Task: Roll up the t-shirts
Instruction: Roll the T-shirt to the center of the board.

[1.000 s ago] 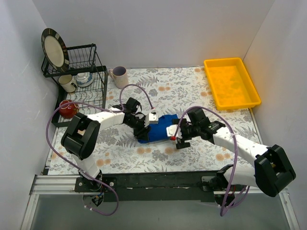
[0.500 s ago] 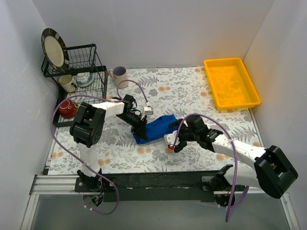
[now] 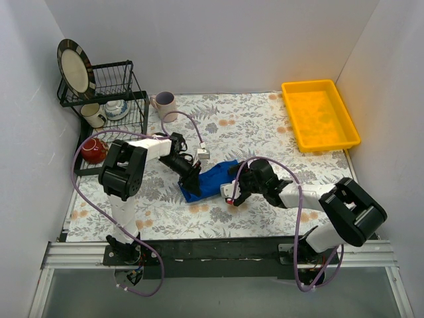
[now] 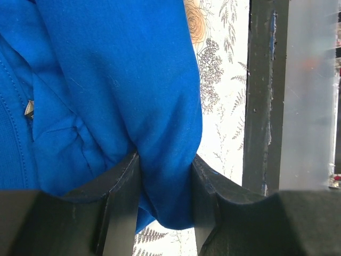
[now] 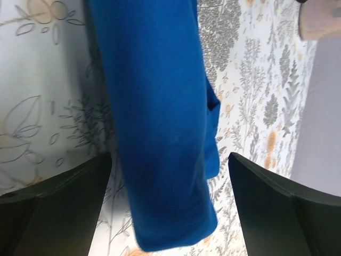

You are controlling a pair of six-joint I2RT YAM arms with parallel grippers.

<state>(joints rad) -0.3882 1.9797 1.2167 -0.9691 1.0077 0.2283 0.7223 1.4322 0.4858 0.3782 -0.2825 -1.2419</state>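
Since 0.5 s ago: right gripper (image 3: 233, 192) has shifted left along the t-shirt (image 3: 213, 179), mid-table (image 3: 265, 126). The left gripper (image 4: 164, 168) pinches a fold of it; right fingers (image 5: 58, 200) are spread, straddling its other end. The rack (image 3: 129, 93) holds a plate (image 3: 71, 66) and a mug (image 3: 93, 114); a yellow tray (image 3: 311, 84) sits far right.

Left gripper (image 4: 164, 178) clamped, right gripper (image 5: 168, 178) spread
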